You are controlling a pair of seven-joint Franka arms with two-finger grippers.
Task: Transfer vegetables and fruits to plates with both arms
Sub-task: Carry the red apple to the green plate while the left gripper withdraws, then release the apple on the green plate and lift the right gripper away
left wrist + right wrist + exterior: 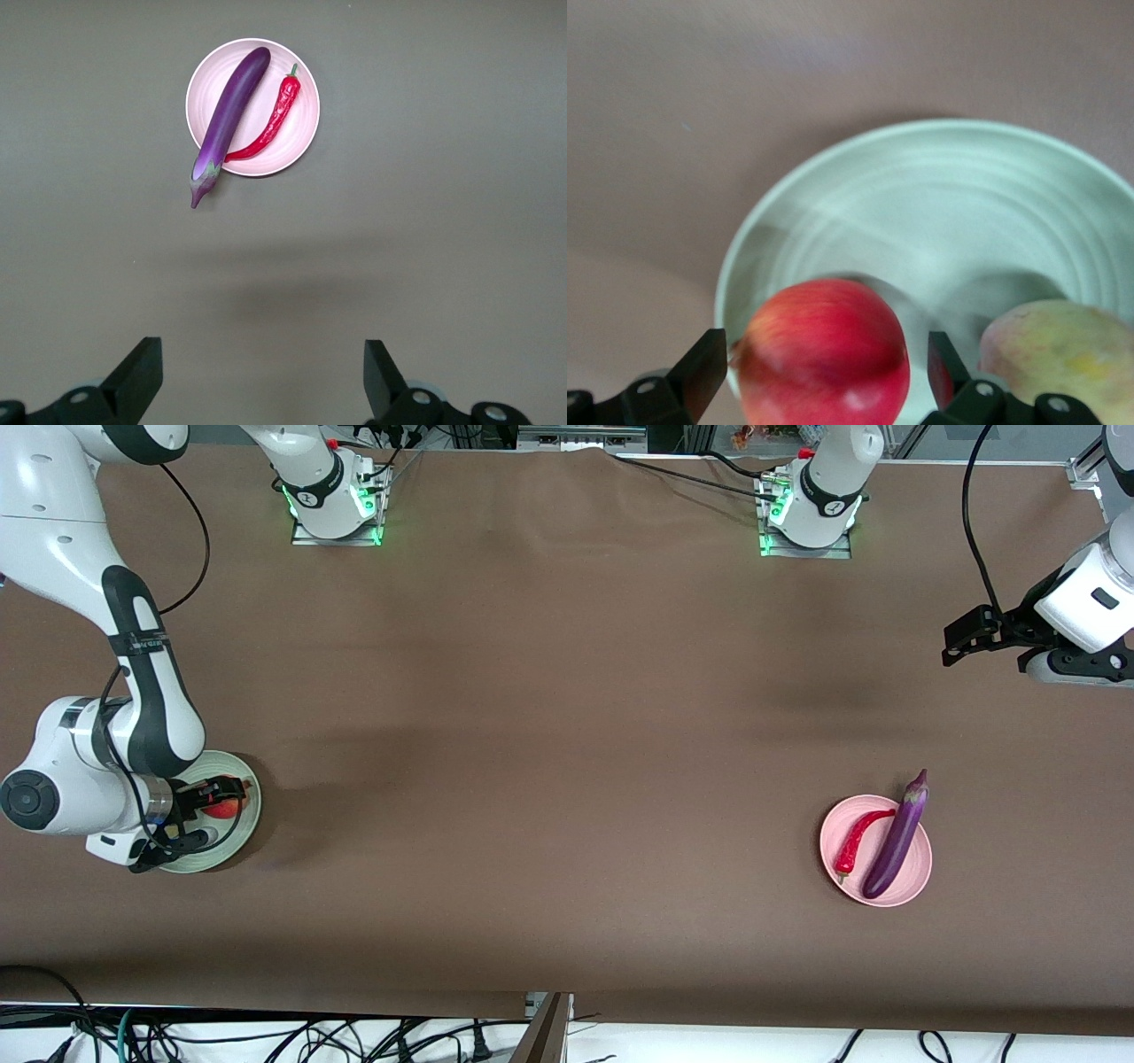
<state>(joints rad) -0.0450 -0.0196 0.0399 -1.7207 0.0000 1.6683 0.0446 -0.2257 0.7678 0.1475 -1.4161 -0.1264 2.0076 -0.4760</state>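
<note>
Our right gripper [819, 372] fingers [700, 372] are straddling the red apple [824, 354] beside the peach [1063, 350] in the green plate [232, 840]. Our left gripper [263, 376] is hanging spread over the brown counter [567, 717]. We are seeing the eggplant [897, 834] and chili [858, 840] lying on the pink plate [921, 872].

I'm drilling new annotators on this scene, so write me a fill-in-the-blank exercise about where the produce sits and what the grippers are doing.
1. The eggplant and the chili pepper lie on the pale ____ plate.
2. The right gripper has its fingers on either side of the red ____ over the green plate.
3. The peach lies on the pale ____ plate.
4. The left gripper waits in the air with its fingers ____.

Missing words: pink; apple; green; open
</note>
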